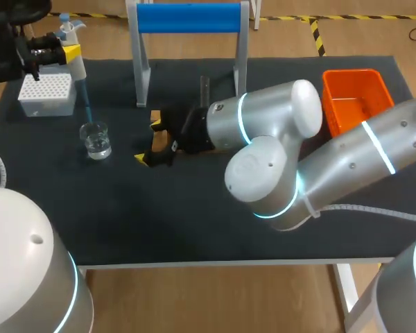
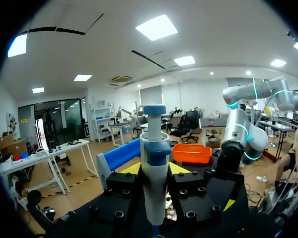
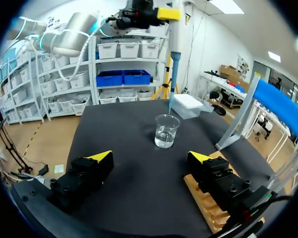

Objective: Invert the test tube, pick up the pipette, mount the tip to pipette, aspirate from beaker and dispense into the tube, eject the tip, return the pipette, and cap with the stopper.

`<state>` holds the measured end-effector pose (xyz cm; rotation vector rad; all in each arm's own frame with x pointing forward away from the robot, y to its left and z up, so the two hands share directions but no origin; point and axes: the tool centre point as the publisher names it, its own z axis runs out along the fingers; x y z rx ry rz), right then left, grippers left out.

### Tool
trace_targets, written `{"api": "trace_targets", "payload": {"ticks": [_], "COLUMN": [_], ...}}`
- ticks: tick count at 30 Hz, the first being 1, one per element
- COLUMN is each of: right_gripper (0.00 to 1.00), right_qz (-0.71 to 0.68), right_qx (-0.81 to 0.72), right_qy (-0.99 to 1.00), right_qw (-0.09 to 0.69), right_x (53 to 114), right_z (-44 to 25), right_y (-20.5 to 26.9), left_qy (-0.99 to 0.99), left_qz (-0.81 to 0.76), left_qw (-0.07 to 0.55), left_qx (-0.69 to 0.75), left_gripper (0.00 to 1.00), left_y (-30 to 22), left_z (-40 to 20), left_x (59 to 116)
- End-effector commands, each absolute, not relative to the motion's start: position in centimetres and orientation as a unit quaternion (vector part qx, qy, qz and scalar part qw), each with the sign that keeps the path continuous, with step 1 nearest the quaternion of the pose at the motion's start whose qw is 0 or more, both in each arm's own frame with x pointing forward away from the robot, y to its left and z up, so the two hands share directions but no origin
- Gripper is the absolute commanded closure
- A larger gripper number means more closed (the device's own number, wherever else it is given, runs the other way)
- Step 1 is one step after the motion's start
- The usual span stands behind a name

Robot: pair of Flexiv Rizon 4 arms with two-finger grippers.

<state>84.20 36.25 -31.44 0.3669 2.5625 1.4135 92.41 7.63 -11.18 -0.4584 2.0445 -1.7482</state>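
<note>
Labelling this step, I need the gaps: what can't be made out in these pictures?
Stopper: seen in no view; in the head view the right arm covers most of the wooden rack.
Liquid in the pipette tip: too small to tell, right wrist view.
Lower end of the pipette: cut off by the picture's edge, left wrist view.

The head camera looked down on the whole counter (image 1: 194, 229) from above and behind. The left wrist camera sat close behind the pipette (image 2: 155, 168), facing across the counter. The low right wrist camera faced the beaker (image 3: 166, 130), which the head view also showed.
</note>
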Motion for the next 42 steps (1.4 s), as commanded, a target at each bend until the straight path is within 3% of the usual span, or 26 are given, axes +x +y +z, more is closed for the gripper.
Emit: {"api": "trace_targets", "payload": {"ticks": [1, 42], "right_gripper": [0.00, 0.00], "right_qz": [0.497, 0.495], "right_qx": [0.128, 0.132], "right_qy": [0.851, 0.852], "right_qw": [0.106, 0.106], "right_x": [84.63, 84.11], "right_z": [-34.01, -33.83], "right_y": [38.73, 38.24], "left_qy": [0.732, 0.732], "left_qz": [-0.628, -0.628], "left_qw": [0.207, 0.207], "left_qx": [-0.164, -0.164], "left_gripper": [1.00, 1.00], "left_y": [7.59, 7.59], "left_z": [-11.25, -11.25], "left_x": [92.41, 92.41]}}
